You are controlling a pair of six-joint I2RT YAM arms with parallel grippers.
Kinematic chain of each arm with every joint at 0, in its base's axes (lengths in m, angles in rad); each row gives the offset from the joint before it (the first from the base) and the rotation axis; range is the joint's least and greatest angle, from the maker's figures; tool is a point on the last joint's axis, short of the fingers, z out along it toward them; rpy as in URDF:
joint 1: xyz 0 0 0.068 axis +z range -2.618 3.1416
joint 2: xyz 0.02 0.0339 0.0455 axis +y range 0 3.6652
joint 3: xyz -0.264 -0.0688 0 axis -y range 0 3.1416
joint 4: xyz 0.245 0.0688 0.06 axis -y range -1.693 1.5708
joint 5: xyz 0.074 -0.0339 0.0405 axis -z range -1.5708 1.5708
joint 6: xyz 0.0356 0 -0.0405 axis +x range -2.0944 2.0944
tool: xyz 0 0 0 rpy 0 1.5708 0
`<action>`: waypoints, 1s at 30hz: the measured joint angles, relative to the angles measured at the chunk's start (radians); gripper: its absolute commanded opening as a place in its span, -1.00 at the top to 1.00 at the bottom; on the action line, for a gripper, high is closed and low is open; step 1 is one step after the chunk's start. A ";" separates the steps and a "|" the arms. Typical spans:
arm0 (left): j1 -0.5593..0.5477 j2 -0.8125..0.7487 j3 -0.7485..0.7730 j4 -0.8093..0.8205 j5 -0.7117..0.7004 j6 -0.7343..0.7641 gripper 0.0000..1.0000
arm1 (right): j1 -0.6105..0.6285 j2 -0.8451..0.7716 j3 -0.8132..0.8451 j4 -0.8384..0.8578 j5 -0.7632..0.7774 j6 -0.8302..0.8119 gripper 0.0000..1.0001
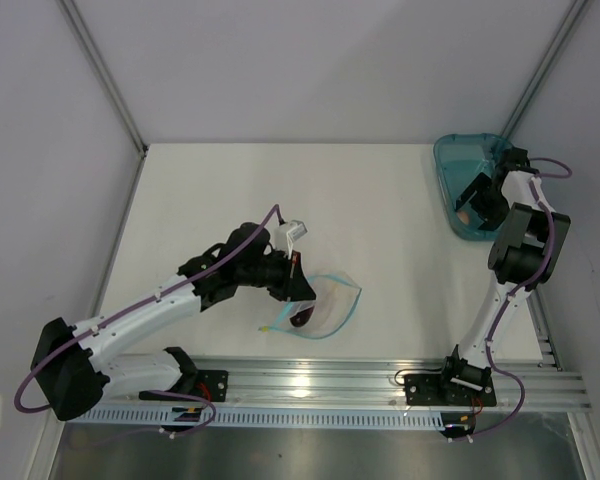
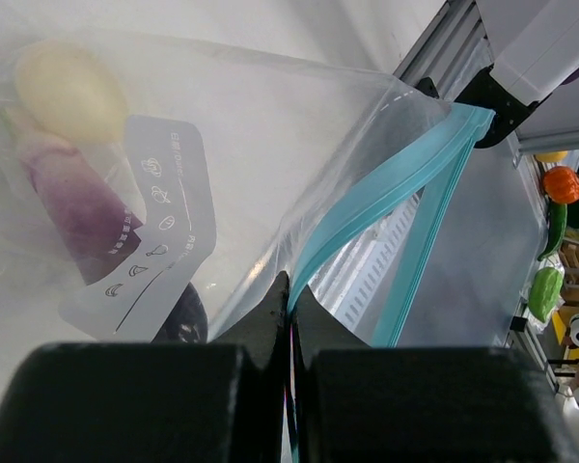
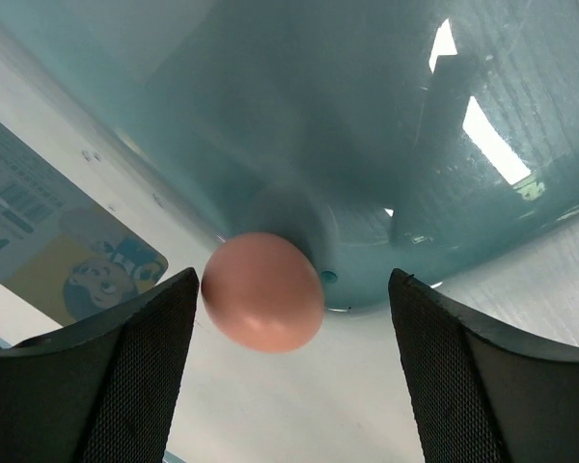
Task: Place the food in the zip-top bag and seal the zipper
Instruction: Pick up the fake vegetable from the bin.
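The clear zip-top bag (image 1: 325, 305) lies near the table's front edge, its teal zipper (image 2: 386, 188) running up to the right in the left wrist view. My left gripper (image 1: 298, 285) is shut on the zipper edge (image 2: 291, 301). Inside the bag are a cream piece (image 2: 69, 89) and a dark purple oblong piece (image 2: 77, 207), beside a white label (image 2: 159, 236). My right gripper (image 3: 291, 318) is open over the teal tray (image 1: 467, 180), its jaws either side of a peach-pink egg-like piece (image 3: 262, 291), not touching it.
The teal tray (image 3: 299, 125) stands at the table's back right corner, close to the right wall. A printed card (image 3: 48, 246) lies under or beside it. An aluminium rail (image 1: 380, 385) runs along the near edge. Toy vegetables (image 2: 560, 231) sit off the table.
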State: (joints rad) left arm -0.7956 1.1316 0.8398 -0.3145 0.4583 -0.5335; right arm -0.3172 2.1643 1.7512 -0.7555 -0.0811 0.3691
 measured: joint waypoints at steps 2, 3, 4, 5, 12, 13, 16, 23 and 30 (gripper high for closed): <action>0.000 0.000 -0.005 0.000 0.002 0.000 0.99 | -0.004 0.003 0.003 0.000 -0.005 0.000 -0.62; 0.000 0.000 -0.006 0.000 0.002 0.000 0.99 | -0.005 0.003 0.004 -0.001 -0.007 0.000 -0.62; 0.000 0.001 -0.008 0.000 0.002 0.000 0.99 | -0.006 0.003 0.004 -0.003 -0.008 0.000 -0.61; 0.000 0.002 -0.008 0.000 0.002 0.000 0.99 | -0.007 0.003 0.004 -0.004 -0.012 0.000 -0.61; 0.001 0.011 -0.008 0.008 0.018 -0.008 0.99 | -0.006 0.003 0.003 -0.003 -0.040 0.004 -0.58; 0.001 0.013 -0.008 0.008 0.018 -0.008 0.99 | -0.006 0.003 0.003 -0.003 -0.042 0.004 -0.57; 0.001 0.014 -0.008 0.014 0.020 -0.009 0.99 | -0.005 0.003 0.003 -0.003 -0.048 0.005 -0.54; 0.002 0.023 -0.008 0.021 0.026 -0.010 0.99 | 0.007 0.003 -0.003 -0.002 -0.058 0.018 -0.46; 0.002 0.029 -0.008 0.021 0.032 -0.016 0.99 | 0.013 0.007 -0.005 0.002 -0.059 0.023 -0.25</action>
State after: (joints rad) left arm -0.7933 1.1606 0.8318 -0.2932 0.4908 -0.5495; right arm -0.3046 2.1715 1.7462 -0.7540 -0.1398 0.3916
